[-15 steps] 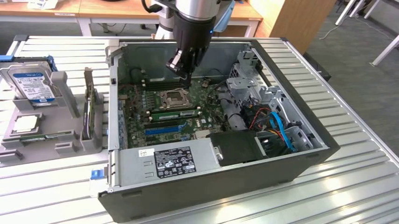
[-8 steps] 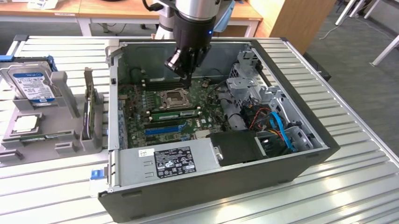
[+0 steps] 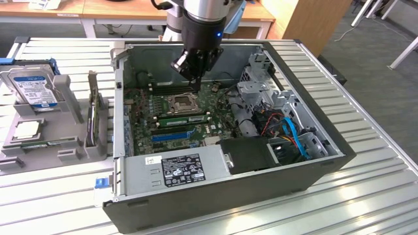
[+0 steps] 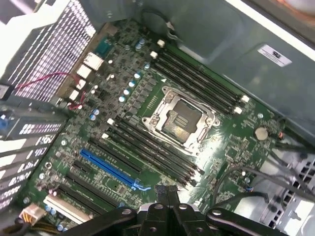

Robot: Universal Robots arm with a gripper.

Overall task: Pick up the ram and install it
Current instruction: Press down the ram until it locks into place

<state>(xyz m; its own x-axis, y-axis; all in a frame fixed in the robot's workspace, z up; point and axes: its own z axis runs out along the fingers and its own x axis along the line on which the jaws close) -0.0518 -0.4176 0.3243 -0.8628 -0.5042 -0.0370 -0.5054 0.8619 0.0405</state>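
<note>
The ram (image 3: 40,144) appears as a thin green stick with small white stickers, lying flat in the grey holder (image 3: 72,152) at the exterior view's left, outside the case. My gripper (image 3: 195,83) hangs inside the open computer case (image 3: 307,147), over the board near the processor socket (image 3: 181,103). Its fingers are shut with nothing between them. In the wrist view the shut fingertips (image 4: 166,190) hover over the motherboard, beside the black slots (image 4: 152,147) near the socket (image 4: 179,118).
A silver hard drive (image 3: 34,89) stands in the holder, with a square processor chip (image 3: 26,129) below it and an upright card (image 3: 97,117) beside the case wall. A green strip (image 3: 184,119) runs along the near slots. Cables (image 3: 287,129) and the drive cage (image 3: 261,88) crowd the case's right side.
</note>
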